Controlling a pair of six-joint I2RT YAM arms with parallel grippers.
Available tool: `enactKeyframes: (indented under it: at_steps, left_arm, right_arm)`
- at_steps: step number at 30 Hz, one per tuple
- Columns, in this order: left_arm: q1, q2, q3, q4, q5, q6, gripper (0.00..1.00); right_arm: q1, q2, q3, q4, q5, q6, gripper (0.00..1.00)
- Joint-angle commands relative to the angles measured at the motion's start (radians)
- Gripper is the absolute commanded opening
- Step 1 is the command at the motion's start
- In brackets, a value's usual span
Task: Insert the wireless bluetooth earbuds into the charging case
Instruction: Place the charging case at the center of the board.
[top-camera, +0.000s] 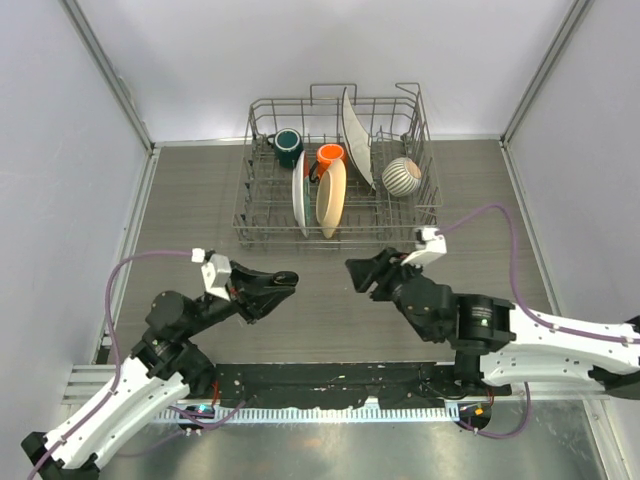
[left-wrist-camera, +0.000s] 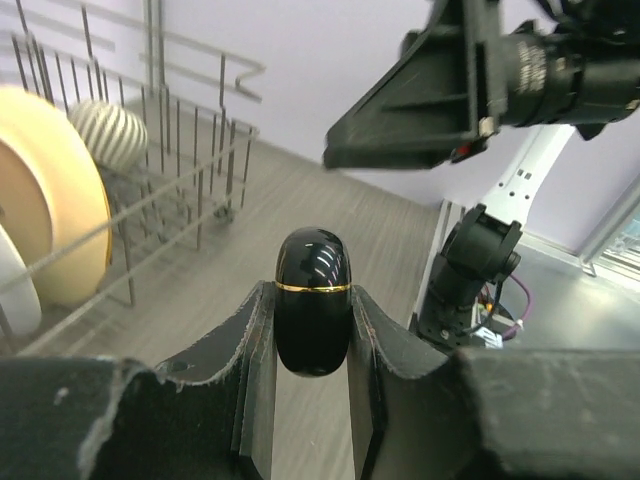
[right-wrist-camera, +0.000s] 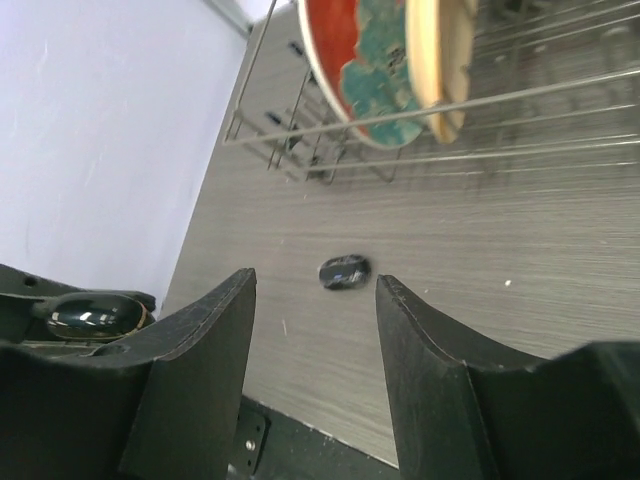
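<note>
**Case clamped in the left gripper, right gripper open and empty**

From above, the two arms face each other over the middle of the table (top-camera: 320, 325). The left gripper (top-camera: 284, 281) points toward 3 o'clock and the right gripper (top-camera: 357, 271) toward 9 o'clock, tips near but apart. A wire dish rack (top-camera: 340, 243) with a cream plate (top-camera: 331, 195) and a striped cup (top-camera: 402, 177) stands at 12 o'clock. What the left gripper carries is only a dark blur in this view.

The left wrist camera settles it. The charging case (left-wrist-camera: 313, 310), a glossy black oval with a thin gold seam and its lid closed, stands upright, pinched narrowly between both fingers. The right arm hangs above it at 1 o'clock.

The right wrist camera shows its own fingers spread wide with nothing between them. Only here does a small dark glossy lump (right-wrist-camera: 344, 271) show, lying on the bare table beyond the gap, with the held case at 8 o'clock. It is too small to tell whether it is an earbud. No earbud can be made out in any view.
</note>
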Motion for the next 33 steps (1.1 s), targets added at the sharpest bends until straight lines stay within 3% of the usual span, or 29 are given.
enactKeyframes:
  at_steps: [1, 4, 8, 13, 20, 33]
  left_arm:
    - [0.003, 0.113, 0.100, -0.166, -0.025, -0.136, 0.02]
    - [0.003, 0.236, 0.134, -0.181, -0.006, -0.271, 0.03]
    - [0.002, 0.415, 0.159, -0.143, 0.042, -0.328, 0.02]
    - [0.002, 0.508, 0.153, -0.120, 0.005, -0.356, 0.03]
    - [-0.032, 0.612, 0.096, -0.020, -0.127, -0.461, 0.05]
    - [-0.147, 0.988, 0.059, 0.170, -0.333, -0.638, 0.15]
  right_arm:
    - [-0.013, -0.115, -0.045, -0.055, 0.160, 0.104, 0.57]
    - [-0.016, -0.137, -0.045, -0.102, 0.174, 0.117, 0.57]
    - [-0.018, -0.141, -0.034, -0.131, 0.171, 0.123, 0.57]
    - [-0.018, -0.140, -0.035, -0.145, 0.153, 0.141, 0.57]
    - [-0.019, -0.140, -0.054, -0.162, 0.128, 0.182, 0.57]
    - [-0.018, -0.155, -0.085, -0.159, 0.125, 0.198, 0.57]
